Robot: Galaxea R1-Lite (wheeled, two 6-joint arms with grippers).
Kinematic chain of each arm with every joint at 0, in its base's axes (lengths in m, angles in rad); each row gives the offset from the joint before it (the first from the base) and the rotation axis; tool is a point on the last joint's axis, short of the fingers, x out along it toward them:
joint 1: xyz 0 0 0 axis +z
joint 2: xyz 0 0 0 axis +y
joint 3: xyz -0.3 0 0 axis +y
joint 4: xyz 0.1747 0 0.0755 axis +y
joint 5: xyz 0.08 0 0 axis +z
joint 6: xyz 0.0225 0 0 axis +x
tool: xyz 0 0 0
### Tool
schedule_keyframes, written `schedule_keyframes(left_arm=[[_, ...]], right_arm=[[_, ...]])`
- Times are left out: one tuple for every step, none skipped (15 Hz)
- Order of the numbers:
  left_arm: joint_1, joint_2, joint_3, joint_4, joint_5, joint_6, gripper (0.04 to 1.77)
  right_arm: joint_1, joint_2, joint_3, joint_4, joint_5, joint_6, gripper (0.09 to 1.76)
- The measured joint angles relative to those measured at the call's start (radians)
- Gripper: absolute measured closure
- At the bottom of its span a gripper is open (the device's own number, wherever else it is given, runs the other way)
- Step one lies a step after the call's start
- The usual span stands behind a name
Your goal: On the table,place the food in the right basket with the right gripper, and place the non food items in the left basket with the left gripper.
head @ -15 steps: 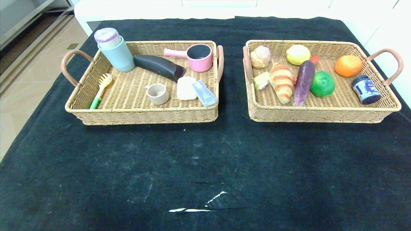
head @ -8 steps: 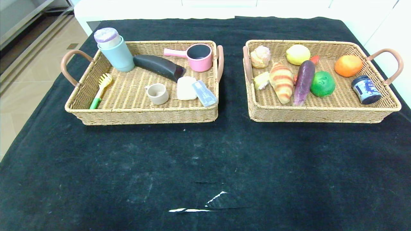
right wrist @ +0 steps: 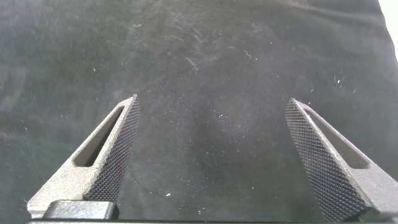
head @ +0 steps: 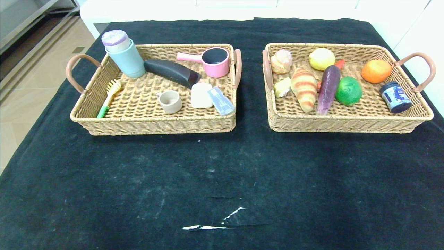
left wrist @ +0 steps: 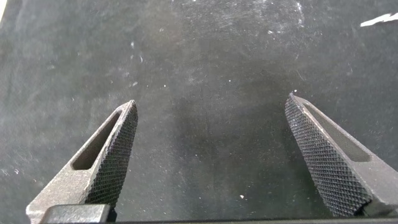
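Two wicker baskets side by side on the black cloth (head: 222, 166), well apart from the near edge. Left basket (head: 152, 126), non-food only: teal cup (head: 126, 59) with a lilac lid at the far left corner, upright; dark case (head: 171, 72) lying slantwise beside it; pink pot (head: 215, 61) at the far right corner, handle pointing left; beige mug (head: 170, 101) near the middle; white pad (head: 201, 95) just right of the mug, touching a blue-grey packet (head: 221, 101) against the right wall; yellow-green brush (head: 108, 97) along the left wall.

Right basket (head: 347, 125), food throughout: pastry (head: 281, 61) at the far left corner; lemon (head: 322, 59) further right along the far wall, a red bit (head: 340, 64) just beside it, kind unclear; pale chunk (head: 282, 87) by the left wall, touching the croissant (head: 304, 89); eggplant (head: 328, 88) lying lengthwise between croissant and lime (head: 348, 91); orange (head: 376, 71) near the far right corner; blue jar (head: 395, 97) tipped against the right wall.

Nothing loose on the cloth in front of the baskets, apart from a small tear (head: 236, 217) showing white near the front.

Neither arm in the head view. Left gripper (left wrist: 211, 158) over bare cloth, jaws spread wide, nothing between them. Right gripper (right wrist: 211, 158) likewise over bare cloth, jaws released and wide, grasping nothing.
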Motion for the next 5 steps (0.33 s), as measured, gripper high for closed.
schedule_keyframes(left_arm=[[0.0,0.0,0.0,0.001,0.002,-0.026,0.09],[0.0,0.0,0.0,0.008,0.007,-0.058,0.09],[0.0,0.0,0.0,0.01,0.017,-0.095,0.09],[0.0,0.0,0.0,0.01,0.029,-0.127,0.09],[0.0,0.0,0.0,0.01,0.043,-0.155,0.09]], right_arm=[[0.001,0.0,0.0,0.0,-0.013,0.03,0.15],[0.001,0.0,0.001,0.001,-0.021,0.059,0.15],[0.001,0.0,0.001,0.0,-0.024,0.075,0.15],[0.001,0.0,0.001,0.0,-0.025,0.078,0.15],[0.001,0.0,0.002,0.0,-0.026,0.078,0.15]])
